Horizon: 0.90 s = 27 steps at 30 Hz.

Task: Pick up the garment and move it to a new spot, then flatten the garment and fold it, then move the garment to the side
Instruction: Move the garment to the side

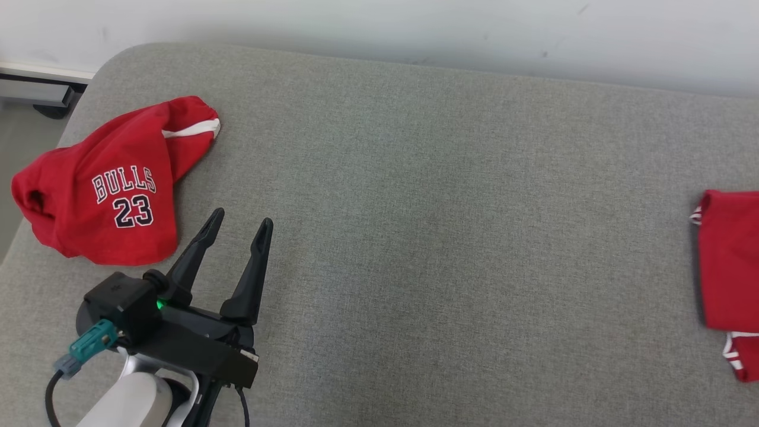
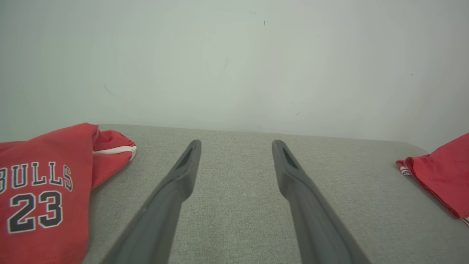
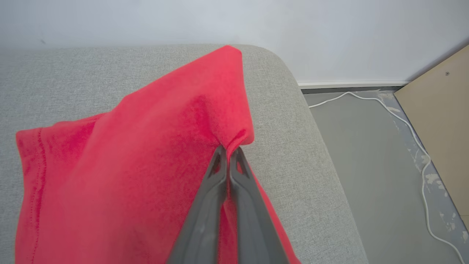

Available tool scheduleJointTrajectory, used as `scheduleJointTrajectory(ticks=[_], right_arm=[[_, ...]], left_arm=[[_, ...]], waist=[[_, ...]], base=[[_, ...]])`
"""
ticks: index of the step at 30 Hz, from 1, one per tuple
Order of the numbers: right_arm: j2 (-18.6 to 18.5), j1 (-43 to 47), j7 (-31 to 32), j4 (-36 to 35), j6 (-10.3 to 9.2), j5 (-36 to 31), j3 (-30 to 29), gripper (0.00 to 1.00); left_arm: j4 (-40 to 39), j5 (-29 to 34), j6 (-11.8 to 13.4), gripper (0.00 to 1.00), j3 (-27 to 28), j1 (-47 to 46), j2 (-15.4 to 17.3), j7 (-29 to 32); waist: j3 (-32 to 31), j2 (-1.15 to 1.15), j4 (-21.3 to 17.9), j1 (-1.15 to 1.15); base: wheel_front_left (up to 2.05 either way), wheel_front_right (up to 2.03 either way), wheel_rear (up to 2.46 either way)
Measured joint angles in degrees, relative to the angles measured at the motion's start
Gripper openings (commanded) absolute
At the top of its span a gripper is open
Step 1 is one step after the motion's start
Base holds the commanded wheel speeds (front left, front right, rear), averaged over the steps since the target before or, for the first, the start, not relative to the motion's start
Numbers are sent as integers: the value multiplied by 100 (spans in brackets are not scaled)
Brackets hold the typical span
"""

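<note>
right gripper (image 3: 229, 149) clamped on a fold of red garment (image 3: 128, 165); looks soft, light, limp; best held at corners; left gripper (image 1: 242, 216) spread, empty

Bright, even, diffuse light seen throughout. Narrow dark shadow cast beside red garment (image 1: 729, 261). Left wrist view rendered soft, slightly hazy; wall (image 2: 234, 55) dimmed toward left corners.

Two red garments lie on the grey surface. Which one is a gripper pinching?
The red garment at the robot's right, caught in the shut right gripper. The BULLS 23 jersey lies free beside the open left gripper.
</note>
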Motion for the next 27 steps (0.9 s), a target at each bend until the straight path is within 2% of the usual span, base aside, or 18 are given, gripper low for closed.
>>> scheduleJointTrajectory(ticks=[7, 14, 16, 21, 27], right_arm=[[-256, 203, -332, 3, 0, 53, -292, 0], [-441, 261, -734, 94, 0, 43, -269, 0], [-506, 263, -934, 168, 0, 29, -174, 100], [-833, 232, -1532, 423, 0, -4, 140, 100], [-1054, 98, -1964, 861, 0, 111, 378, 100]], left_arm=[[-102, 18, 2, 100, -54, -1, 59, 58], [-194, 49, 42, 100, -68, -18, 143, 132], [-214, 52, 42, 100, -73, -42, 152, 134], [-235, 56, 42, 100, -81, -58, 180, 145], [-227, 63, 56, 100, -91, -64, 172, 130]], waist=[[40, 0, -46, 0], [143, 0, -120, 0], [179, 0, -130, 0], [233, 0, -139, 0], [189, 0, -114, 0]], base=[[0, 0, 0], [0, 0, 0], [0, 0, 0], [0, 0, 0], [0, 0, 0]])
